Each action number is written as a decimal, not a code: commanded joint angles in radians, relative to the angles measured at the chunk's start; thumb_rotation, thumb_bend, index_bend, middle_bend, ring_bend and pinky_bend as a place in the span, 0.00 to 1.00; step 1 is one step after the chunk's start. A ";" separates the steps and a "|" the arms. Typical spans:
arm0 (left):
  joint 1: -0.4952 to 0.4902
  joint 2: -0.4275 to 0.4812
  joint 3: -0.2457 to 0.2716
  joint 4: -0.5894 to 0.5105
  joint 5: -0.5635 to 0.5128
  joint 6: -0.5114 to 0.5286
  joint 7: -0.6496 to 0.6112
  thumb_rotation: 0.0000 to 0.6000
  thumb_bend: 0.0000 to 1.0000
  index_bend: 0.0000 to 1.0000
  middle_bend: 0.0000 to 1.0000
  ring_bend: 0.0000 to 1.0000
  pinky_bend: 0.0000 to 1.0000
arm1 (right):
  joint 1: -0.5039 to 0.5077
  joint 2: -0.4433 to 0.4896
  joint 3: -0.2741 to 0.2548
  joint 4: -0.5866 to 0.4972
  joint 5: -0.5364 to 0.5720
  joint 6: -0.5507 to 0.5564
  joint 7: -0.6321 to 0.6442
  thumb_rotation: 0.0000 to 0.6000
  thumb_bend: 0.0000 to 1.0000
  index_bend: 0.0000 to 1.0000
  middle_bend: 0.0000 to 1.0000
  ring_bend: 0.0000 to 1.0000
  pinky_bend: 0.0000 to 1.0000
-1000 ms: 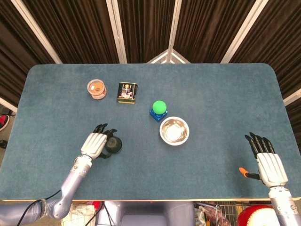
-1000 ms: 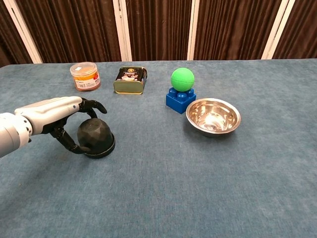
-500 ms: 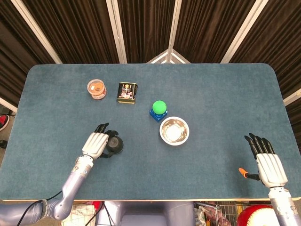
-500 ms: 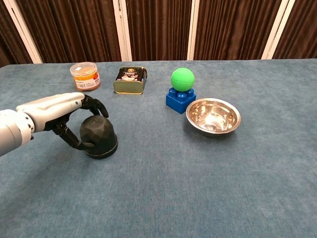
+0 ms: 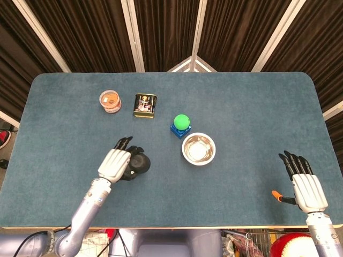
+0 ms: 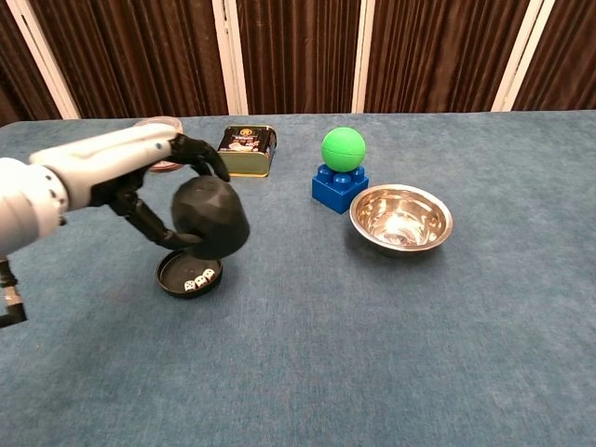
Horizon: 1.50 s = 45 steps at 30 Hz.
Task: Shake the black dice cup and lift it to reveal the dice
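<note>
Dice cup [image 6: 210, 216] gripped aloft by left hand [image 6: 140, 177]; dice [image 6: 196, 279] in black base [image 6: 173, 273].

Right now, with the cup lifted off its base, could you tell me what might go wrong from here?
The left hand holds the black dice cup tilted, just above the base tray. If it dips or slips, it could knock the dice and spoil the roll. A swing rightward might also reach the blue block with the green ball on top.
</note>
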 commanded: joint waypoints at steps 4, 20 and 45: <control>-0.055 -0.133 -0.038 0.117 -0.069 -0.017 0.016 1.00 0.42 0.28 0.32 0.00 0.00 | 0.002 -0.004 0.003 0.010 0.005 -0.005 0.007 1.00 0.18 0.03 0.00 0.01 0.00; -0.105 -0.262 -0.033 0.288 -0.105 -0.067 0.003 1.00 0.30 0.10 0.04 0.00 0.00 | 0.005 -0.005 0.007 0.008 0.006 -0.004 0.004 1.00 0.18 0.03 0.00 0.01 0.00; 0.341 0.236 0.318 0.012 0.431 0.675 0.055 1.00 0.25 0.15 0.06 0.00 0.01 | -0.002 -0.021 0.016 0.033 -0.002 0.029 -0.006 1.00 0.18 0.03 0.00 0.01 0.00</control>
